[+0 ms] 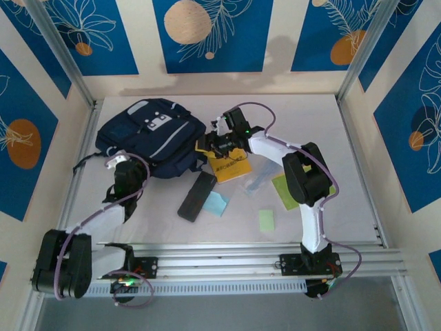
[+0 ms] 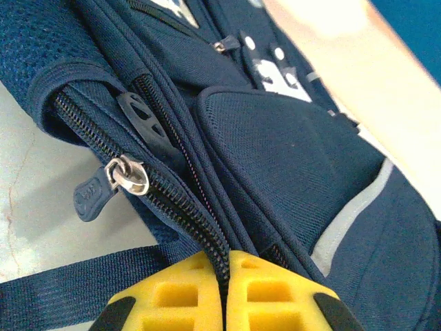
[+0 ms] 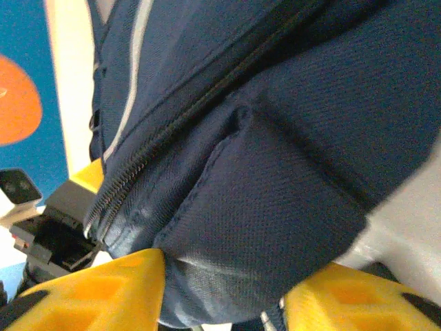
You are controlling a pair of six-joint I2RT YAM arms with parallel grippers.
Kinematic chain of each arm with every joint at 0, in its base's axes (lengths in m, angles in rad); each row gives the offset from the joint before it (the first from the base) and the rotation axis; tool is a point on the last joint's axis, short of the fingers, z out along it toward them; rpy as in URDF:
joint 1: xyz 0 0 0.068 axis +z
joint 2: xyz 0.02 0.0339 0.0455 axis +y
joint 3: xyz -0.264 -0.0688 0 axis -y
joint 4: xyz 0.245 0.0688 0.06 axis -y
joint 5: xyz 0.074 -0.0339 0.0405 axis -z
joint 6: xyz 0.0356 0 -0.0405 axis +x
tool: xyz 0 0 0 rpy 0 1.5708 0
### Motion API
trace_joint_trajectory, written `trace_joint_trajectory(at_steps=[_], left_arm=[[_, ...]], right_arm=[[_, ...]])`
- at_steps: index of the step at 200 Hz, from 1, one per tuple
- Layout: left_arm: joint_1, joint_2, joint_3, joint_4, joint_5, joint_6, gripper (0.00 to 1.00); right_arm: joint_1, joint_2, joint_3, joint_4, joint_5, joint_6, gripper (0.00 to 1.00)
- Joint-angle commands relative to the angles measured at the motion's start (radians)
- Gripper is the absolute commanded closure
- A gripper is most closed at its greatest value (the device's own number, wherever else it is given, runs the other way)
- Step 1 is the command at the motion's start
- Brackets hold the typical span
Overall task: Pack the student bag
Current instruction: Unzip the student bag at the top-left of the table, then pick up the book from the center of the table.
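The student bag (image 1: 148,134), a large navy fabric backpack with pale grey stripes (image 1: 173,141) and a white patch (image 1: 158,121) on its front pocket, lies front-up on the far left part of the white surface (image 1: 324,131). It is the biggest thing there.

From above, its long axis runs roughly left to right, slanting a little toward the near right. Which end is its top I cannot tell. A dark strap (image 1: 86,164) trails off its near-left corner.

My left hand (image 2: 224,279) is at the bag's near-left edge, its yellow fingers pressed together and clamped on the zip seam. The black zip teeth run straight down between them.

Up that seam sit a silver slider (image 2: 129,176) and a navy pull tab (image 2: 89,196). The stretch of zip between slider and fingers looks closed, and I cannot see inside the bag.

My right hand (image 3: 224,293) is at the bag's right edge. Its fingers stand apart, with a fold of navy fabric bulging between them.

Near the bag on the surface lie a slim black case (image 1: 196,195), a yellow booklet (image 1: 231,169), a pale blue pad (image 1: 218,203) beside the case and a small green note (image 1: 266,220).
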Motion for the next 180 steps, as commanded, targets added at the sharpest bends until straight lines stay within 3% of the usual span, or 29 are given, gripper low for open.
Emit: trace_joint_trajectory(at_steps=[1,16,29,58,87,131,180], left_arm=[[0.010,0.034,0.072,0.056,0.083,0.043,0.75],[0.010,0.041,0.100,0.014,0.121,0.028,0.28],[0.007,0.031,0.147,-0.090,0.149,0.043,0.01],[-0.022,-0.035,0.242,-0.328,0.167,0.144,0.00],[-0.128,-0.035,0.330,-0.460,0.183,0.214,0.02],[-0.365,0.153,0.458,-0.406,0.186,0.206,0.09],[-0.417,0.471,0.568,-0.252,0.257,0.131,0.17]], right_arm=[[-0.042,-0.099,-0.015,-0.147,0.125,-0.112,0.42],[-0.068,-0.147,-0.041,-0.226,0.199,-0.168,0.37],[-0.089,-0.181,-0.061,-0.292,0.268,-0.227,0.34],[-0.135,-0.212,-0.104,-0.371,0.393,-0.353,0.34],[-0.160,-0.164,-0.120,-0.393,0.456,-0.457,0.35],[-0.169,-0.086,-0.124,-0.333,0.528,-0.511,0.37],[-0.148,-0.029,-0.117,-0.294,0.440,-0.537,0.42]])
